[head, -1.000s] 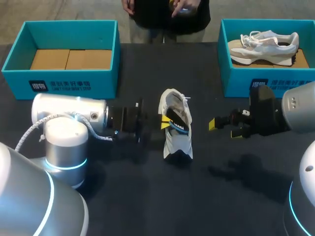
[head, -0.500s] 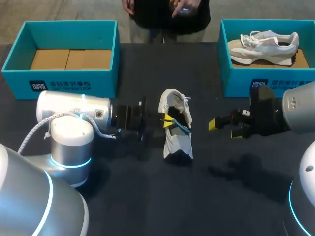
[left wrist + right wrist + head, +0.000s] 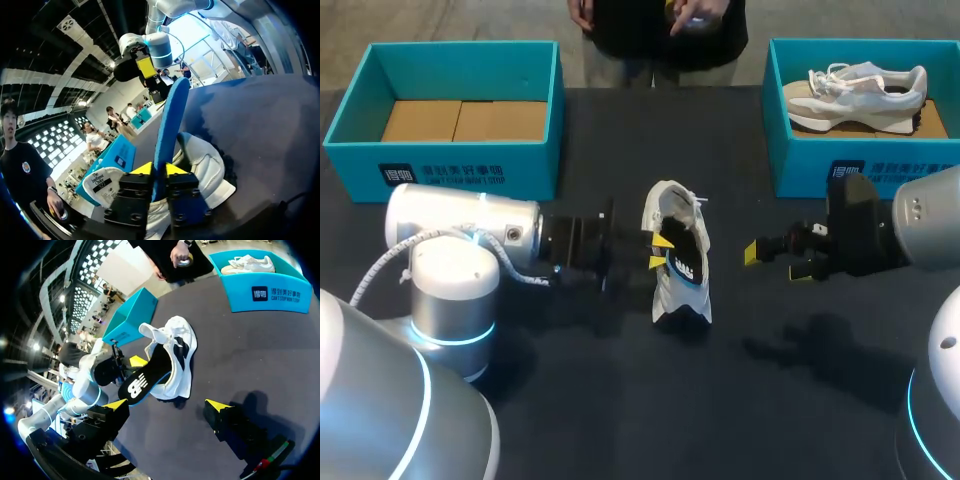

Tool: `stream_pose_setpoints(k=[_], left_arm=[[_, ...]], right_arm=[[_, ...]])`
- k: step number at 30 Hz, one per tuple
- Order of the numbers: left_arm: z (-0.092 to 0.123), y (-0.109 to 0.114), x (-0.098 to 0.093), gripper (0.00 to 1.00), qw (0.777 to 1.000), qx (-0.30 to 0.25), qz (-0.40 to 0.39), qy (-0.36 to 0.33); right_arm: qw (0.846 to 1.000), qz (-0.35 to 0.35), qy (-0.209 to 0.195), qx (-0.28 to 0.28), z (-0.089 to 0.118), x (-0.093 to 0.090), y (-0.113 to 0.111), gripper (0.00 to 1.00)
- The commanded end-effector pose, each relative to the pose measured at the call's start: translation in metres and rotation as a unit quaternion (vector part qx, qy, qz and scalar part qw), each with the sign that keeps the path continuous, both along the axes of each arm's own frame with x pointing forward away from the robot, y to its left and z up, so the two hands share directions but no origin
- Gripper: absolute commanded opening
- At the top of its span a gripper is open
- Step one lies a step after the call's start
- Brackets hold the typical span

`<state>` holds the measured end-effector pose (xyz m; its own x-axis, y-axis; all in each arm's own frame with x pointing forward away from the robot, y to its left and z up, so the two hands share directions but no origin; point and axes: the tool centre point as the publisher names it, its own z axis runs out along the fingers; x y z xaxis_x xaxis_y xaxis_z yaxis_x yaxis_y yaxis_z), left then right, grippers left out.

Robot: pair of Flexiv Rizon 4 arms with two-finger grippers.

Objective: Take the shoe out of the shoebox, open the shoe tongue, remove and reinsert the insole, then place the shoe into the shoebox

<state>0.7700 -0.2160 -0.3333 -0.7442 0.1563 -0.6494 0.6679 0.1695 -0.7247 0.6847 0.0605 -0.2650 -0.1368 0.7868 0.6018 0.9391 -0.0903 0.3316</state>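
Insole [image 3: 685,262] farther out, left gripper [image 3: 658,252] tight

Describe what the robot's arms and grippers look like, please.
The left arm and right arm are rounded silver-white tubes with glowing blue rings. A white braided cable loops along the left arm. The left gripper and right gripper are black and blocky, with yellow tips.

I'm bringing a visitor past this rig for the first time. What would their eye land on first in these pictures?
Most likely the white shoe at mid-table, its insole standing partly out of it, pinched by the left tool. Next come the right tool, open and apart from the shoe on its other side, and two teal boxes at the far edge. The left shoebox shows only its cardboard floor, and the right shoebox holds a second shoe.
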Motion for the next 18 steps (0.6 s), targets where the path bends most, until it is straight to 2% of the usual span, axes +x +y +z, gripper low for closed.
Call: stream_pose_setpoints(k=[1,6,18], left_arm=[[-0.002,-0.004,0.001,0.0,1.0,0.009,-0.009,0.004],[-0.005,-0.005,0.0,0.0,1.0,0.014,-0.013,0.003],[-0.015,0.0,0.016,0.0,0.999,0.038,0.009,-0.02]], right_arm=[[1.0,-0.001,-0.001,0.0,0.0,-0.002,0.0,1.0],[1.0,-0.001,-0.001,0.0,0.0,-0.002,0.0,1.0],[1.0,-0.001,-0.001,0.0,0.0,-0.002,0.0,1.0]])
